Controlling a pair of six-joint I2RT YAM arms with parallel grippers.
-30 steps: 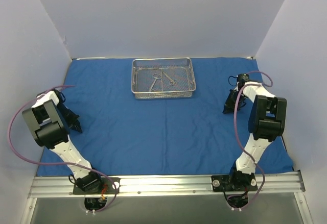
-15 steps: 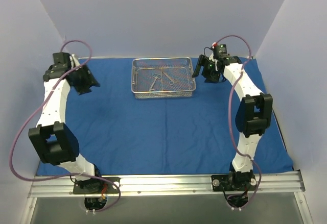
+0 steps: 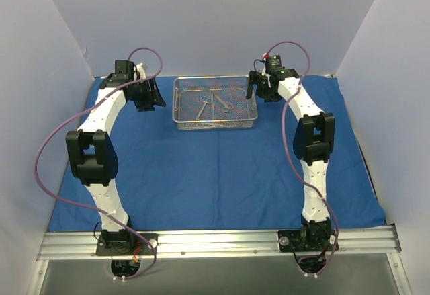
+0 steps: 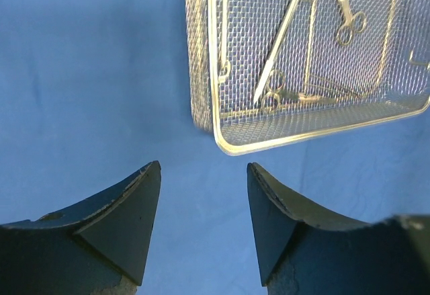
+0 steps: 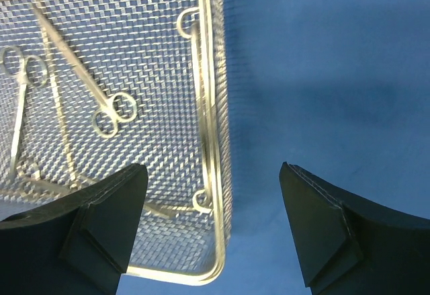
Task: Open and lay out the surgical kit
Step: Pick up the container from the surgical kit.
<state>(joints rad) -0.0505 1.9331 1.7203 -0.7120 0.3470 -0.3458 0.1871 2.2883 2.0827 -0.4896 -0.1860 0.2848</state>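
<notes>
The surgical kit's royal-blue cloth wrap point(image 3: 215, 174) lies spread flat over the table. On its far middle stands the silver wire-mesh tray point(image 3: 215, 125), with thin steel instruments point(image 3: 203, 107) lying inside. My left gripper point(image 3: 149, 97) hovers open just left of the tray. In the left wrist view the left gripper point(image 4: 203, 165) has only cloth between its fingers, and the tray corner point(image 4: 213, 60) and scissors-like instruments point(image 4: 282, 33) lie ahead. My right gripper point(image 3: 259, 88) is open at the tray's right end. In the right wrist view the right gripper point(image 5: 213, 167) straddles the tray's right wall point(image 5: 213, 107) from above.
Pale walls close in the table at the back and on both sides. An aluminium rail point(image 3: 215, 241) with both arm bases runs along the near edge. Purple cables loop from each arm. Bare cloth stretches between the tray and the bases.
Both arms have unfolded from low poses at the table's sides and reached far to the tray's two short ends. Their jaws have opened.
</notes>
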